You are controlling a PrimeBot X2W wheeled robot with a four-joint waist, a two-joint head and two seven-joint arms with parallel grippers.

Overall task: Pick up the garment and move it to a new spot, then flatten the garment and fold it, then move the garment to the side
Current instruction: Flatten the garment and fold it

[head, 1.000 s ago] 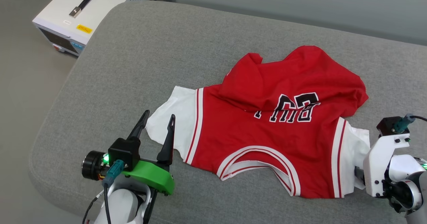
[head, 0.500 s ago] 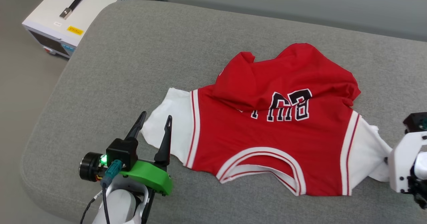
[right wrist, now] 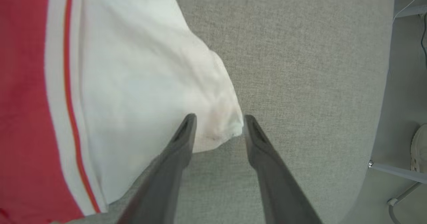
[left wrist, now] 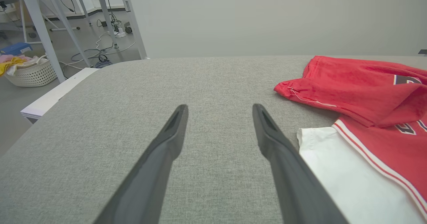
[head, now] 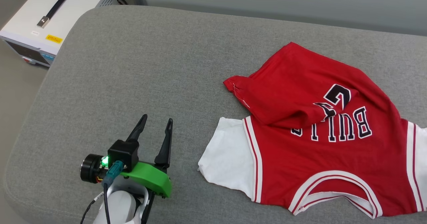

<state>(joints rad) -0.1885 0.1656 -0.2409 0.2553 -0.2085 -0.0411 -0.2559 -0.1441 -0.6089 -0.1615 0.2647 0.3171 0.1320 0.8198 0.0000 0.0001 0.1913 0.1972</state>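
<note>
The garment, a red jersey T-shirt with white sleeves, lies on the grey padded surface at the right, collar nearest me and its hem folded down over the black-and-white chest lettering. My left gripper stands open at the lower left, a short way left of the near white sleeve. Its wrist view shows the left gripper over bare padding with the garment to the right. My right gripper has its jaws apart, and the corner of the other white sleeve lies slack on the padding between the tips.
A white box with a black handle stands on the floor beyond the surface's far left corner. A wicker basket and metal table legs are farther off. The surface's rounded right edge runs close to my right gripper, with a shoe beyond.
The garment has been dragged right, away from my left gripper, and its folded hem has turned. My right gripper pulled the sleeve, left the head view, and has let go. The camera shifted.
</note>
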